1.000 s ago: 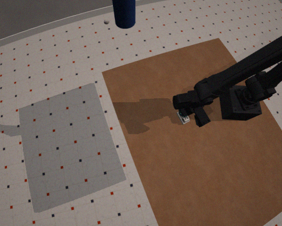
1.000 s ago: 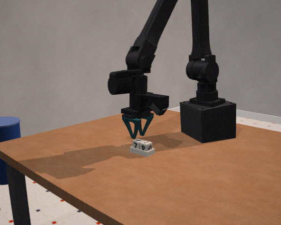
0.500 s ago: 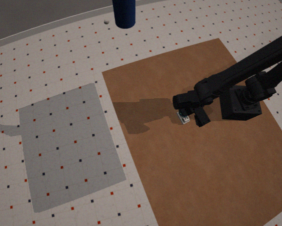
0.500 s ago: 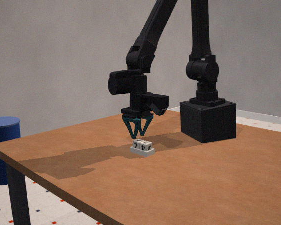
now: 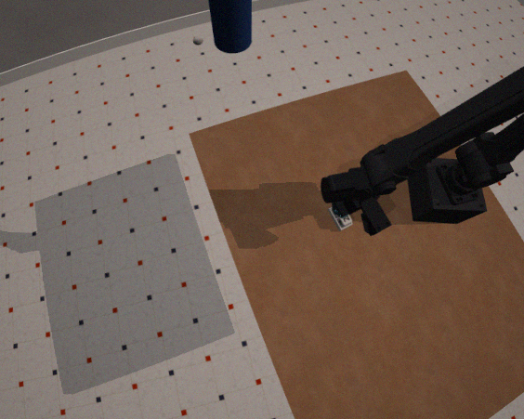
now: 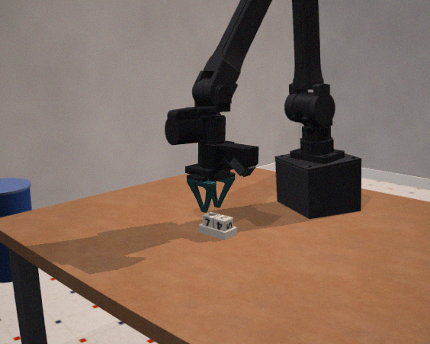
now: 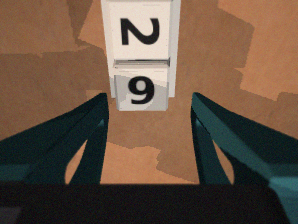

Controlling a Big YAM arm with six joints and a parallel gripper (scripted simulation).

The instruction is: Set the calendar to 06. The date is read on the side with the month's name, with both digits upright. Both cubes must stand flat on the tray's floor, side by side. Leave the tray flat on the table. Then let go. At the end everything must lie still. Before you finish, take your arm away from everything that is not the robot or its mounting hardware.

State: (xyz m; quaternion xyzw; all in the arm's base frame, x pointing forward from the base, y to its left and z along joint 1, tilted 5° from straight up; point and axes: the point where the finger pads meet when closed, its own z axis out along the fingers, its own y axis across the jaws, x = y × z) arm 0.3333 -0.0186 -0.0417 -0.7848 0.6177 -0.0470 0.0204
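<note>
White cubes (image 6: 207,222) (image 7: 141,50), black digits. White rectangular tray (image 6: 216,232) (image 7: 174,44). Dark-teal gripper fingers (image 6: 203,207). Plain orange-brown tabletop (image 5: 379,307) (image 6: 292,267). Off-white floor (image 5: 10,372) (image 6: 62,305), red and navy square dots. Blue cylinder (image 5: 231,22) (image 6: 12,206).

A blue bin (image 5: 232,18) (image 6: 9,221) stands beyond the table.

In the upper middle of the exterior frame, the black arm (image 5: 430,129) (image 6: 238,41) bends downward, and its gripper (image 6: 210,209) (image 7: 149,103) points down with teal fingers (image 6: 200,196) parted, holding nothing.
</note>
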